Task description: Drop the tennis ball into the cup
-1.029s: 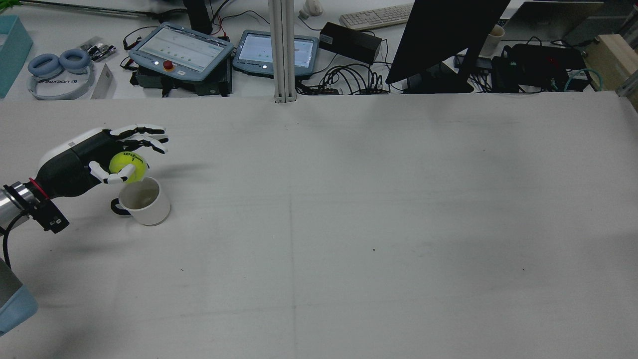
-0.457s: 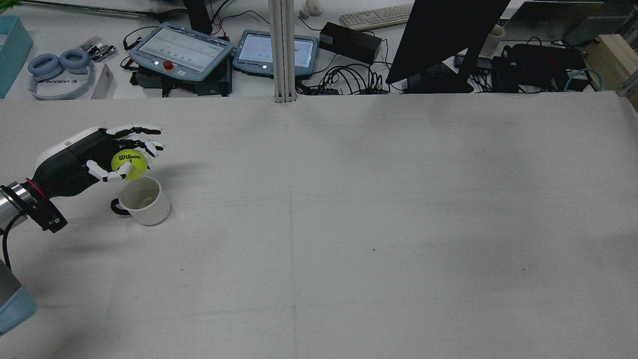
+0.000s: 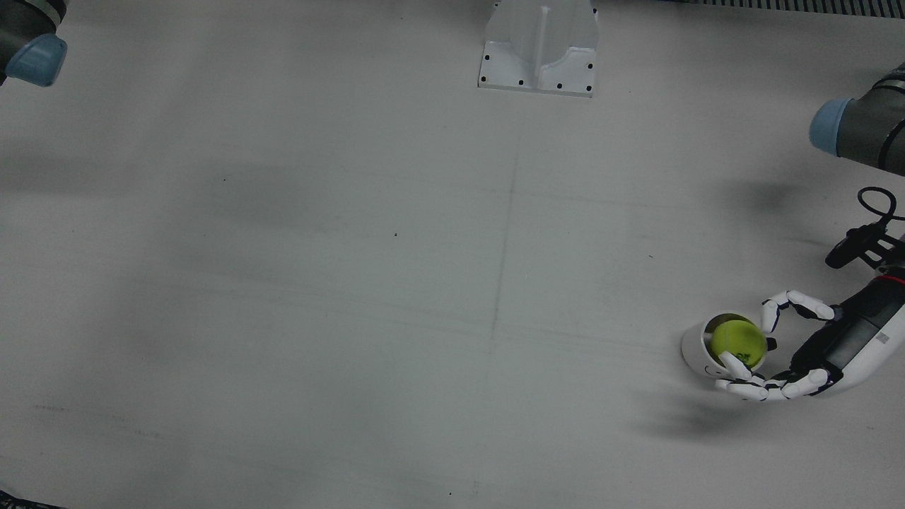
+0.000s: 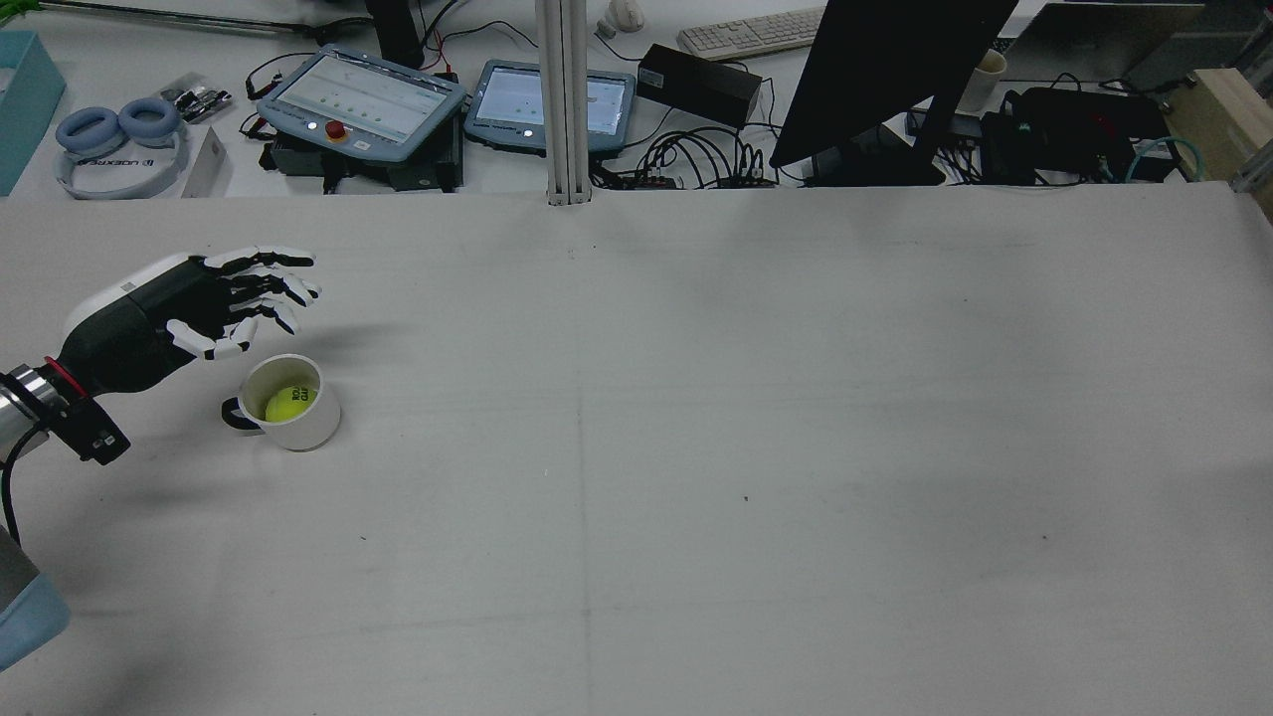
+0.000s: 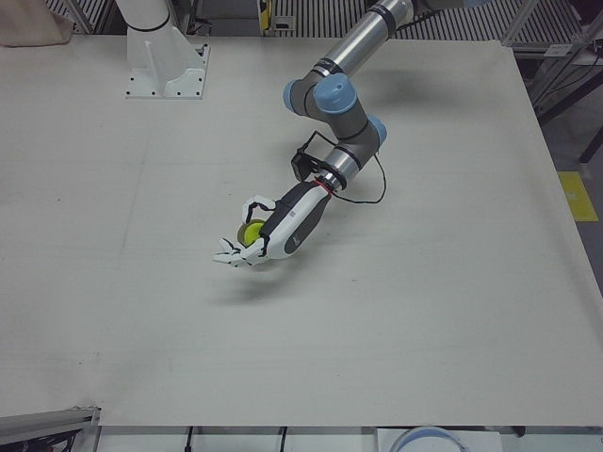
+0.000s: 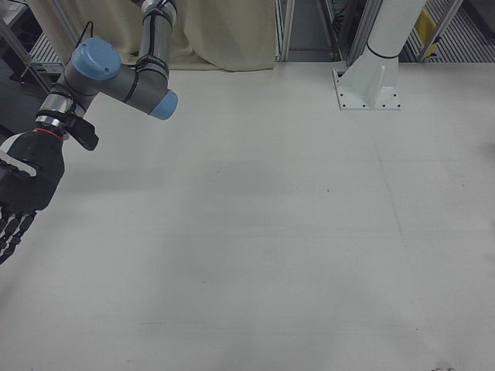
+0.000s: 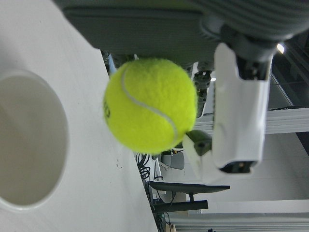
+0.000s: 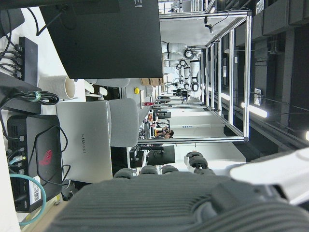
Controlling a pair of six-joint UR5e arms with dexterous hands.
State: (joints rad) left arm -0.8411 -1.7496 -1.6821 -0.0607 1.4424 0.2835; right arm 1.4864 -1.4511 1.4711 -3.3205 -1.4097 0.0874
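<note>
While the table (image 4: 696, 447) is otherwise bare, the action sits at its left edge. The right hand (image 6: 23, 185) hangs off to the side, fingers stretched out and holding nothing. The left hand (image 4: 199, 303) hovers just above and behind the cup (image 4: 308, 423), fingers (image 4: 269, 261) partly curled and empty. The ball (image 4: 289, 402) lies inside the cup in the rear view, though the left hand view shows it beside the rim, so it may not have settled. The risks, as I judge them: a lively ball could bounce back out, and the low fingers, close to the rim, could clip the cup on withdrawal and tip or slide it. A lift straight up seems safest.
</note>
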